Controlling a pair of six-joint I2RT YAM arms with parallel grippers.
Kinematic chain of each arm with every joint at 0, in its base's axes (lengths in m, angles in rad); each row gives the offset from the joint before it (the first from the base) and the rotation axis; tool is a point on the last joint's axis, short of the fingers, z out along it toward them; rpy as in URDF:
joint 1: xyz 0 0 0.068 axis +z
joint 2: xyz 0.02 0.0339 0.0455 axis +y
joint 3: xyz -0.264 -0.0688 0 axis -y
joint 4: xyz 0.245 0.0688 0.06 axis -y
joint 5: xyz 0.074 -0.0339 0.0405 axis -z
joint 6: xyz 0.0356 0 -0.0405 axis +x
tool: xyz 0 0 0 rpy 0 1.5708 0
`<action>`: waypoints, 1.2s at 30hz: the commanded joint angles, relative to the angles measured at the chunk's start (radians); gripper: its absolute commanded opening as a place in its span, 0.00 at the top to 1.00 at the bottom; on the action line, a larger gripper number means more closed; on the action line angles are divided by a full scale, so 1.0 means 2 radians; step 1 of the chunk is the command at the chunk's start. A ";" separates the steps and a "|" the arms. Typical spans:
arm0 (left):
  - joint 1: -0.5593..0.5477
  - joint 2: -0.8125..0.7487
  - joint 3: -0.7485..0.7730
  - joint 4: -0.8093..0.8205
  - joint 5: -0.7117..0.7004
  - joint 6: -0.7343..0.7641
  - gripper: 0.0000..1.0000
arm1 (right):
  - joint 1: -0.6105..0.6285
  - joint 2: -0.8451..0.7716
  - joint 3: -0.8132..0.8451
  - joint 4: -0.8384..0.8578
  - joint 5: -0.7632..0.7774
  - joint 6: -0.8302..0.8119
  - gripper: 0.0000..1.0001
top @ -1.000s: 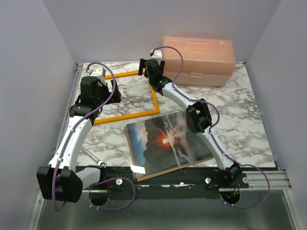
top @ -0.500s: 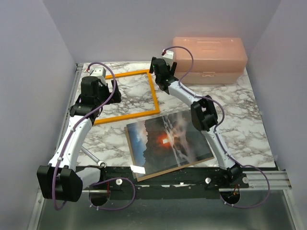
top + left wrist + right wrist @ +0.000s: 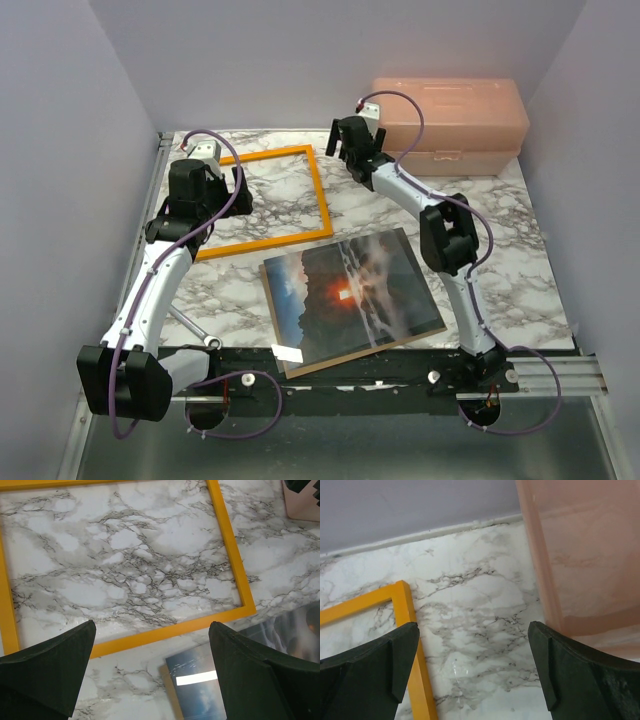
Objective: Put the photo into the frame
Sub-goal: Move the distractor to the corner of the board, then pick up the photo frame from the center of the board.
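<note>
The orange frame (image 3: 322, 196) lies flat and empty at the back left of the marble table; it also shows in the left wrist view (image 3: 175, 630) and the right wrist view (image 3: 413, 645). The photo (image 3: 350, 288), a red sun under blue sky, lies face up near the front on a brown backing board (image 3: 273, 325), and shows in the left wrist view (image 3: 200, 695). My left gripper (image 3: 238, 190) (image 3: 152, 670) is open and empty above the frame's near edge. My right gripper (image 3: 342, 140) (image 3: 472, 665) is open and empty between the frame's far right corner and the pink box.
A pink translucent plastic box (image 3: 450, 125) (image 3: 585, 555) stands at the back right against the wall. Walls close in the left, back and right sides. A black rail (image 3: 380, 370) runs along the table's front edge.
My right gripper has swung to the right, and the pink box has shifted right with it, away from the frame. The left arm, frame and photo have not moved.
</note>
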 commanded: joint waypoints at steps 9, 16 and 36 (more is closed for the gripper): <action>-0.006 0.003 0.007 0.003 0.027 0.014 0.02 | 0.006 -0.104 -0.122 -0.119 -0.149 0.013 0.00; -0.020 0.030 0.024 -0.017 0.036 0.024 0.02 | 0.020 -0.126 -0.183 -0.171 -0.212 0.009 0.02; -0.079 0.061 0.041 -0.043 -0.009 0.053 0.02 | 0.069 -0.059 -0.153 -0.243 -0.218 0.030 0.32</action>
